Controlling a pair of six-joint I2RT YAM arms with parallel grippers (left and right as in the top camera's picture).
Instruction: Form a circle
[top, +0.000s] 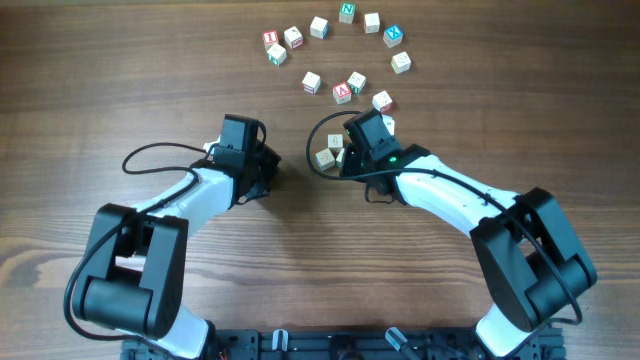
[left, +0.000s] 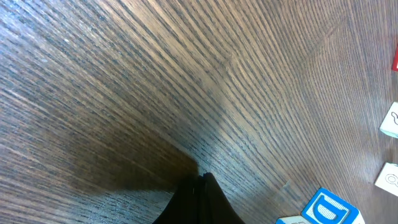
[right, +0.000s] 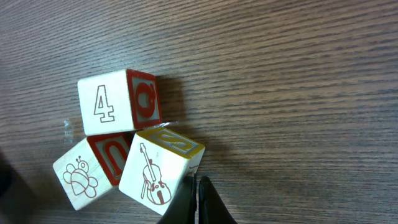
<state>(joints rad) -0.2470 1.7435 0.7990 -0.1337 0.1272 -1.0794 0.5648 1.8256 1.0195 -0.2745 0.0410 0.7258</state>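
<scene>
When viewed from overhead, shows no finished ring: pale alphabet cubes (top: 346, 12) scattered in a loose arc at the desk's (top: 120, 70) far side, with strays nearer. Puts a small cluster (top: 327, 155) just beside the right pincer (top: 345, 150), well apart from the left pincer (top: 262, 165); right arm plainly nearer.

From the left wrist: left pincer (left: 202, 199) together over bare wood, blue D cube (left: 326, 208) off to its right.

From the right wrist: right pincer (right: 198, 199) together, empty, tip against or just beside the cello cube (right: 158, 171), which touches the bee cube (right: 81, 177) and 4 cube (right: 106, 109) ahead and leftward. Square cubes, so no long axis. Probably calls for nudging one free; the packed neighbours stand in the way.
</scene>
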